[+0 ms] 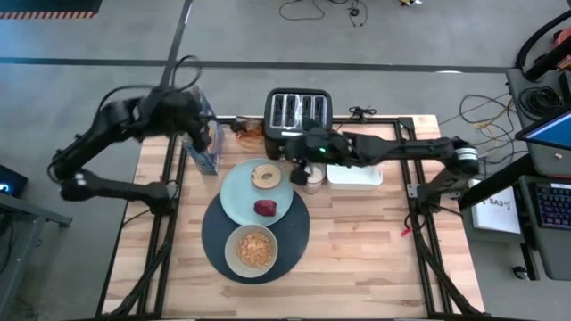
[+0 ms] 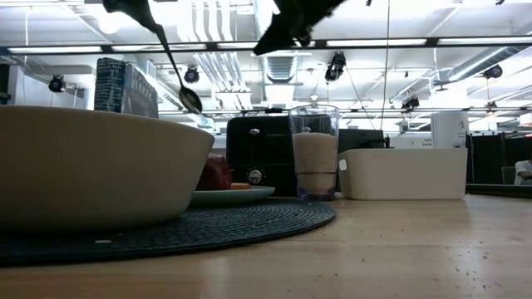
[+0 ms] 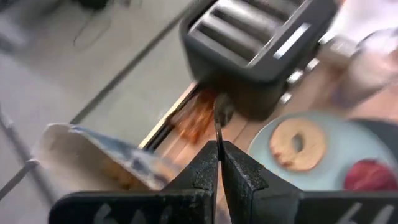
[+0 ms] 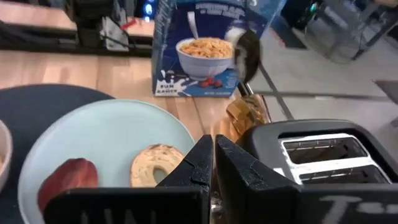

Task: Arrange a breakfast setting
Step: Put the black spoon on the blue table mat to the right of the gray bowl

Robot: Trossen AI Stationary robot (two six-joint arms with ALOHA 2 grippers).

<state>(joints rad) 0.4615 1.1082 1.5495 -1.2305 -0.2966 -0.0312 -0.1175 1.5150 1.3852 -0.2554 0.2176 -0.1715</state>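
Closest to the low camera sits the beige bowl (image 2: pixel 91 166), resting on the round dark-blue placemat (image 2: pixel 249 218). Seen from above, that bowl (image 1: pixel 251 250) holds cereal at the mat's 6 o'clock, while the pale mint plate (image 1: pixel 234 198) overlaps the mat's 12 o'clock edge. On the plate, the bagel (image 1: pixel 266 176) lies toward 1 o'clock and the small dark-red fruit (image 1: pixel 266 208) toward 5 o'clock. The milk glass (image 1: pixel 311 178) stands just off the plate at 3 o'clock, between it and the white tray (image 1: pixel 355 175).

The left gripper (image 3: pixel 219 155) is clamped on the metal spoon (image 3: pixel 221 112) by its handle (bowl end hanging down), held in the air near the blue cereal box (image 1: pixel 205 143), at about 10 o'clock from the plate. The right gripper (image 1: pixel 299 153) hovers with fingers pressed together and empty, over the glass, in front of the black toaster (image 1: pixel 299 111).
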